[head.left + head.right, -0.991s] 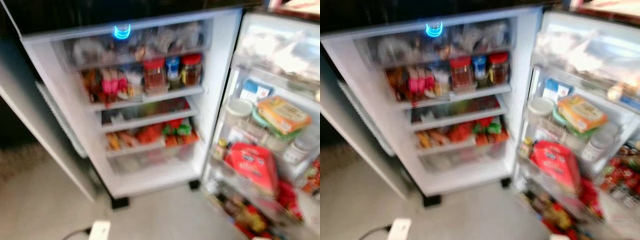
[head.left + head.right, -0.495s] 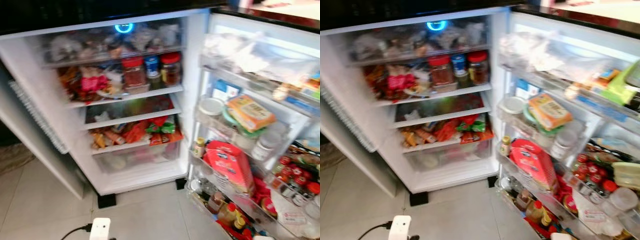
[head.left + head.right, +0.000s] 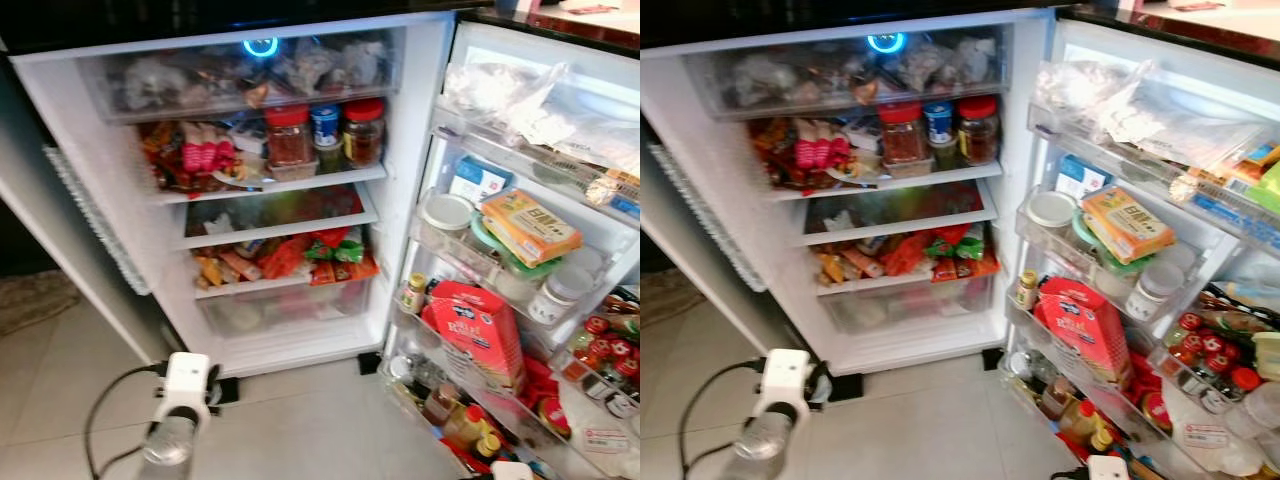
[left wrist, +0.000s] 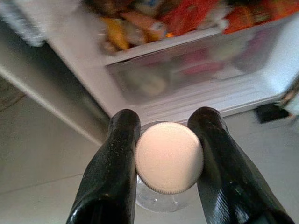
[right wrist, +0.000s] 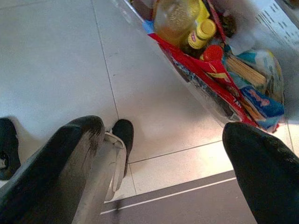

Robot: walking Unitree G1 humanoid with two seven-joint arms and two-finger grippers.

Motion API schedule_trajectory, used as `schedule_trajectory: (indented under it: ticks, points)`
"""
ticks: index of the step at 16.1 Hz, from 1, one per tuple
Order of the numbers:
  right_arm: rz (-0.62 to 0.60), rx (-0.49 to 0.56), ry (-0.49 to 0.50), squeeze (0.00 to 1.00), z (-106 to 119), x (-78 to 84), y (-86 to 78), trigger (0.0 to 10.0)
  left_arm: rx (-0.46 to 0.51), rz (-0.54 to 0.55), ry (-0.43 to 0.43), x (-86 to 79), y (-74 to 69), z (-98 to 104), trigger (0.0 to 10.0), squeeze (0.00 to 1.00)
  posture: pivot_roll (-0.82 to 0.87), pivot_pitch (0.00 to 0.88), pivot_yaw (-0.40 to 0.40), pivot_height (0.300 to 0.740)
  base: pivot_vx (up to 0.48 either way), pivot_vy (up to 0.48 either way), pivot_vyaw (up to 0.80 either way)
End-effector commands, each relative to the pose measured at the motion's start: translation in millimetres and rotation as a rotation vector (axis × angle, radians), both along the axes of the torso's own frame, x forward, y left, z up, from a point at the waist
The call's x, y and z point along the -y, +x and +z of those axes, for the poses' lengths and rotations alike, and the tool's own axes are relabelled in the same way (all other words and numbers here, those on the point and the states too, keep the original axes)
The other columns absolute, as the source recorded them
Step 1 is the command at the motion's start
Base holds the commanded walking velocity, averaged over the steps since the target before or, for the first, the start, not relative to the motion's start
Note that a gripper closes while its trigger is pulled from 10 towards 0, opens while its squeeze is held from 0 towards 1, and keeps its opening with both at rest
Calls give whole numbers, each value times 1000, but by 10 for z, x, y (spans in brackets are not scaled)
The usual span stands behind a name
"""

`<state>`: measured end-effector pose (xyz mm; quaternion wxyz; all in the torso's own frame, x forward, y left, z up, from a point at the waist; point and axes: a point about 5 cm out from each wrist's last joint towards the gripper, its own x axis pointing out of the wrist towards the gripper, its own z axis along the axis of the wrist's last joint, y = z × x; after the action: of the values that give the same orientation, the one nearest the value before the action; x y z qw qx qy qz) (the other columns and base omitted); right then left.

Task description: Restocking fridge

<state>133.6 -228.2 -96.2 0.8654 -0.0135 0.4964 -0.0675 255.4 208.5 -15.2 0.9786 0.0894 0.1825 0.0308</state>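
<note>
Bottle held low before the open fridge (image 3: pixel 270 190)

At seven o'clock the left gripper (image 4: pixel 161 163) clamps a clear bottle (image 4: pixel 169 158), seemingly plastic, white-capped; the right gripper (image 5: pixel 163 154) hangs wide open, empty, over floor tiles (image 5: pixel 70 56).

Right gripper (image 5: pixel 163 154): two black fingers spread wide apart, nothing between them; floor beneath
Floor (image 5: pixel 56 60): pale tiles with thin grout lines; a darker band along one edge
Door shelf (image 5: pixel 210 100): clear front wall; packed with goods
Contents: yellow-capped bottle (image 5: pixel 198 32); red cap (image 5: pixel 212 52); red packet (image 5: pixel 196 70); blue packet (image 5: pixel 261 100)
</note>
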Motion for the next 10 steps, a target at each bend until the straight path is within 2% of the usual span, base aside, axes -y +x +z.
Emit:
schedule_trajectory:
  ticks: [1,6,8,10]
  points:
    - [20,2,-6,0,2,-19,15,10000,18,10,1,-61,-20,16,10000,0,38,14,21,740,0,0,531]
    - [33,-19,-10,0,-19,-12,-52,10000,70,56,-22,-143,64,119,10000,0,33,20,27,740,0,0,800]
    - [28,-22,-10,0,-17,-1,-48,10000,73,96,-21,-247,49,133,10000,0,26,21,31,740,0,0,800]
    - [9,-15,7,0,-21,3,-72,10000,104,89,-22,-260,74,182,10000,0,35,23,31,740,0,0,209]
